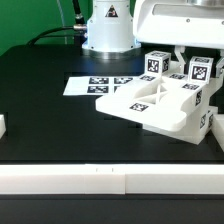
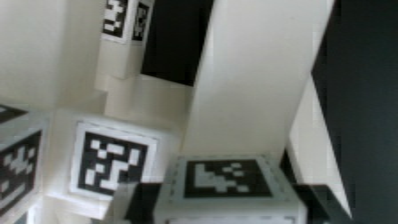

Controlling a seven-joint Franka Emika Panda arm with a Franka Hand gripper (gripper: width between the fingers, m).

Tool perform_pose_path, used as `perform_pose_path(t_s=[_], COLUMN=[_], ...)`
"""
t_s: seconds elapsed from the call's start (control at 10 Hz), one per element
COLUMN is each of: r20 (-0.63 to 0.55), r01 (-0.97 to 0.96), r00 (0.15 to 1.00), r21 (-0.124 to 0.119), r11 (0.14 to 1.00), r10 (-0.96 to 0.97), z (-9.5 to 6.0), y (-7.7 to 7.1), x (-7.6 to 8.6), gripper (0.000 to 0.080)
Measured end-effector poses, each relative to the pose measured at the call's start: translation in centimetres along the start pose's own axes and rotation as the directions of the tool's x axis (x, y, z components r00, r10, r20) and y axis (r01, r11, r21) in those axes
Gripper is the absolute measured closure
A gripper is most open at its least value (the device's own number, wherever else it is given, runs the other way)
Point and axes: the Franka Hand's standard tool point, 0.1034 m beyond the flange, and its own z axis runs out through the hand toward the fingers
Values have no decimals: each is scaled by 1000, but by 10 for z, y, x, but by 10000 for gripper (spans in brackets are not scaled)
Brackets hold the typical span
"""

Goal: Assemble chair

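Note:
The chair parts are matte white tagged pieces grouped at the exterior view's right. A cross-braced flat plate (image 1: 150, 105) lies in front, with tagged blocks (image 1: 200, 72) standing behind it. My gripper (image 1: 178, 55) reaches down among those blocks from the white hand above. In the wrist view, a white bar topped by a square tag (image 2: 222, 178) sits between my dark fingers (image 2: 151, 198), which press on both of its sides. The gripper (image 2: 226, 202) is shut on this bar. A second tagged block (image 2: 111, 155) stands close beside it.
The marker board (image 1: 98, 86) lies flat on the black table, towards the exterior view's left of the parts. The robot base (image 1: 108, 30) stands at the back. A white rail (image 1: 100, 180) runs along the front edge. A small white piece (image 1: 3, 126) sits at the left edge.

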Motion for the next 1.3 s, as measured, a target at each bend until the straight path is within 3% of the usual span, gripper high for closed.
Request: perform_pose_path(t_s=[0.3,0.9,1.2,1.3], r20=[-2,-6,5,9], r01=[-215,-599,-754,-816], r00=[977,801,657,578], r21=[2,13,20,33], r11=[977,801,657,577], r10=[215,599,754,816], z=[0,0,-1,0], y=[0,-5,-8,-8], x=[1,0,-2,-3], gripper=[531,530,528,528])
